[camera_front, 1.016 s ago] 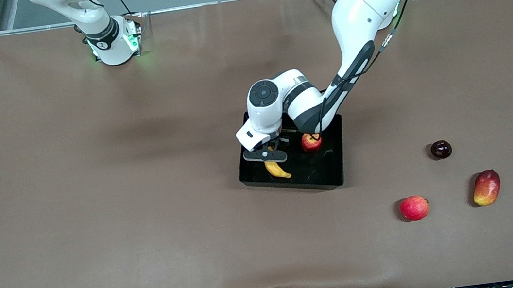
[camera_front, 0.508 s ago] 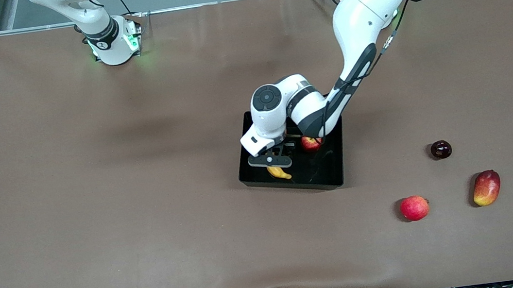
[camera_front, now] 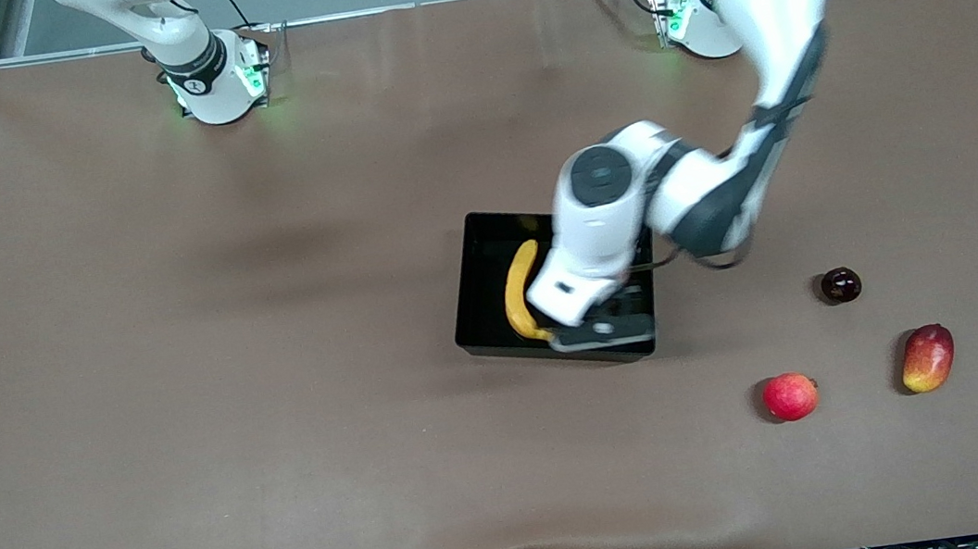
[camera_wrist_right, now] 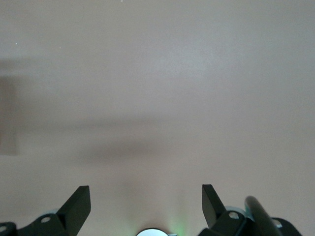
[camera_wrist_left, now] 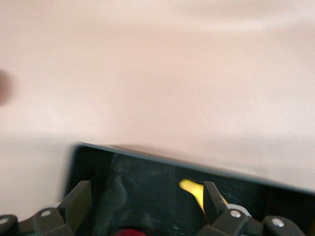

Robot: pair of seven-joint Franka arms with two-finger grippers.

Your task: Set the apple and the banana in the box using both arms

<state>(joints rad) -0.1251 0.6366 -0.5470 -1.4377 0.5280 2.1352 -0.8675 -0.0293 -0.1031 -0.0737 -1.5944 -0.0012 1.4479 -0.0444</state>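
The banana (camera_front: 520, 293) lies flat in the glossy black box (camera_front: 479, 287), its long axis running from the robots' side toward the front camera, bowed toward the right arm's end of the table (camera_front: 187, 395), yellow tip at the nearer end. The left gripper (camera_front: 601, 332) hangs over the box's nearer wall with its fingers spread wide and empty. A sliver of the red apple (camera_wrist_left: 129, 232) shows between them, inside the box. The right arm waits, its gripper (camera_wrist_right: 146, 206) likewise spread over bare brown table.

Brown table (camera_front: 187, 395) carries box (camera_front: 478, 299), mango (camera_front: 927, 358), two red fruits (camera_front: 789, 396)
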